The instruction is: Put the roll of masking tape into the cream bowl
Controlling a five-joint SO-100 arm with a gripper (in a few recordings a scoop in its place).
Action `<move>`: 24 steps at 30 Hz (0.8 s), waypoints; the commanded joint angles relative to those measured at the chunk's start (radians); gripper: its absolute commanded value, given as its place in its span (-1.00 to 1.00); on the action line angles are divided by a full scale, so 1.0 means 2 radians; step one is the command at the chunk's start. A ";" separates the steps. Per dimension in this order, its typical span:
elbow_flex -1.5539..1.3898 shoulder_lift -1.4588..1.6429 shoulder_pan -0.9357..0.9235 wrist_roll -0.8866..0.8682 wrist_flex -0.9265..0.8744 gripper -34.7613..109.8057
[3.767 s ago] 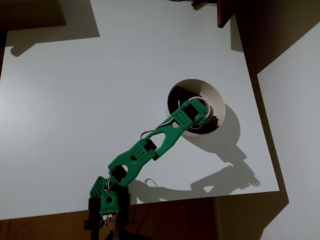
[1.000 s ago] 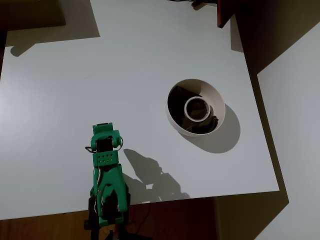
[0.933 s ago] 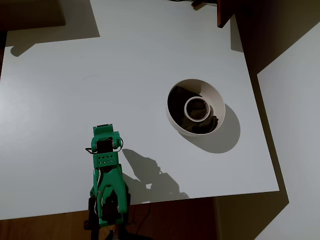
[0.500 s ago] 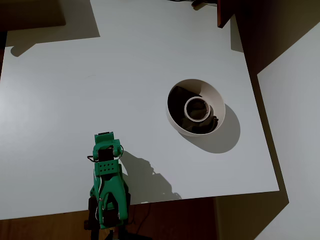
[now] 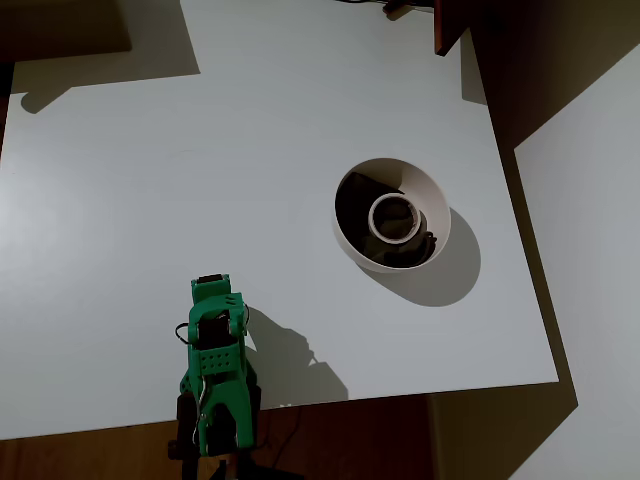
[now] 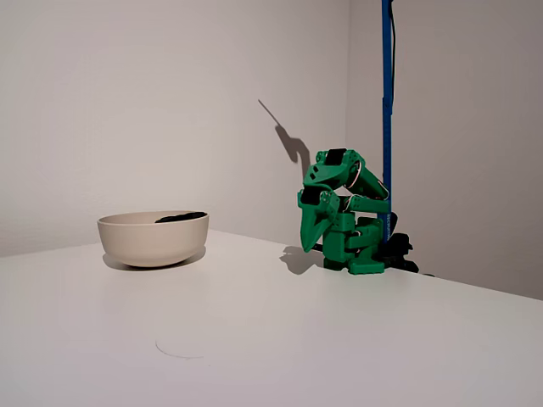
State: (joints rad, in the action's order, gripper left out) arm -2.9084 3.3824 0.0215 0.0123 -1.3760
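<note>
**Cream tape ring lies in the bowl; green arm folded at its base**

Cream-white and small, the roll of masking tape [image 5: 393,218] lies flat inside the cream bowl [image 5: 434,196], resting on dark cloth [image 5: 353,197] that lines the inside. In the overhead view the bowl stands right of centre on the white table [image 5: 150,180], well apart from the arm.

Judging by this, the placing is done and the step in hand is parking. Little seems left beyond settling the arm at rest.

The green arm [image 6: 348,222] is folded tightly over its base at the near edge of the table in the overhead view. In the fixed view the gripper [image 6: 316,231] points down, close to the tabletop. The fingers look drawn together, holding nothing.
</note>
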 commanded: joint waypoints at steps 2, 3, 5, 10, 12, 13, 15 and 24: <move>-0.002 0.004 0.006 0.005 -0.004 -0.59; -0.002 0.004 0.006 0.005 -0.004 -0.58; -0.002 0.004 0.006 0.005 -0.004 -0.58; -0.002 0.004 0.006 0.005 -0.004 -0.58; -0.002 0.004 0.006 0.005 -0.004 -0.60; -0.002 0.004 0.006 0.005 -0.004 -0.61; -0.002 0.004 0.006 0.005 -0.004 -0.62; -0.002 0.004 0.006 0.005 -0.004 -0.63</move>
State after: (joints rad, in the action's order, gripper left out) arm -2.9084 3.3824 0.0138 0.0138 -1.3760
